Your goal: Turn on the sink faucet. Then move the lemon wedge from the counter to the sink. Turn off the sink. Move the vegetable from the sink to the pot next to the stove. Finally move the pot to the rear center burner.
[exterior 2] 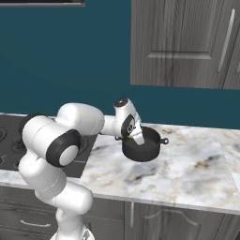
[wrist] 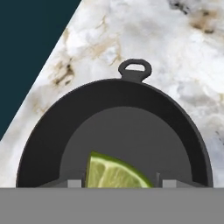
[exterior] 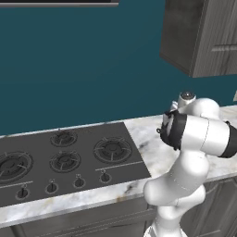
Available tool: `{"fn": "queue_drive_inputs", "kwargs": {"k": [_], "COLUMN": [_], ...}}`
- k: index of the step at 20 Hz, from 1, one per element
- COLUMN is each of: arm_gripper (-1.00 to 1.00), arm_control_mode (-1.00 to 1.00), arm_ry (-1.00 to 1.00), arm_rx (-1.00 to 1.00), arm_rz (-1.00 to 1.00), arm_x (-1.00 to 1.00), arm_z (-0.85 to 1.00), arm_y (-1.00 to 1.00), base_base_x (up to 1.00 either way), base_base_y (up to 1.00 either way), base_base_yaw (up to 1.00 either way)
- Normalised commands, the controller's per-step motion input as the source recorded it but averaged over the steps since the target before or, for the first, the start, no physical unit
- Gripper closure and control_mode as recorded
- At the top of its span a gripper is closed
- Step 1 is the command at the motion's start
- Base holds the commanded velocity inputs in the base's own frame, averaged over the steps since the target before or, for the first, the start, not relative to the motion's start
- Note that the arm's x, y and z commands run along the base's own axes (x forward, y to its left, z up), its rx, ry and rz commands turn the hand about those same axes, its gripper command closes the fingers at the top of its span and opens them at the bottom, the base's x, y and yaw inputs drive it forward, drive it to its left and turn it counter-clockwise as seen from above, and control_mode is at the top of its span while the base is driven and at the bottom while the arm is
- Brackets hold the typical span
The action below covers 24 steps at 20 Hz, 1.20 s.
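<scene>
My gripper [wrist: 118, 183] hovers just above a black pot [wrist: 131, 100] and is shut on the lemon wedge [wrist: 111, 173], a yellow-green piece with a green rind held between the two fingertips [wrist: 74, 182]. From the right base view the gripper [exterior 2: 129, 137] points down at the pot [exterior 2: 149, 146], which stands on the marble counter [exterior 2: 187, 164] just right of the stove [exterior 2: 9, 140]. The pot has small loop handles and a bare dark floor. The black cooktop [exterior: 65, 157] has several ringed burners and front knobs. The sink and the sink faucet are out of view.
Grey wall cabinets [exterior 2: 187, 42] hang above the counter, well over the arm. A teal wall [exterior: 69, 69] backs the counter [exterior: 152, 148]. Open marble stretches to the right of the pot, and the counter's front edge [exterior 2: 164, 199] runs close to the base.
</scene>
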Motion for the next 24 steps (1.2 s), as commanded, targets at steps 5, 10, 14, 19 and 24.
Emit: {"fn": "queue_drive_inputs", "kwargs": {"k": [5, 10, 14, 19, 24], "arm_gripper": [1.0, 1.0, 1.0, 1.0, 1.0], "arm_control_mode": [-1.0, -1.0, -1.0, -1.0, -1.0], "arm_ry": [0.0, 0.0, 0.0, 0.01, 0.03], "arm_rx": [0.0, 0.0, 0.01, 0.03, 0.04], "arm_rz": [0.0, 0.0, 0.0, 0.0, 0.0], "arm_x": [0.11, 0.15, 0.15, 0.21, 0.19], "arm_z": [-0.22, -0.18, -0.16, -0.1, -0.1], "arm_y": [-0.04, -0.07, -0.15, -0.15, -0.12], "base_base_x": [0.0, 0.0, 0.0, 0.0, 0.0], "base_base_y": [0.0, 0.0, 0.0, 0.0, 0.0], "base_base_yaw": [0.0, 0.0, 0.0, 0.0, 0.0]}}
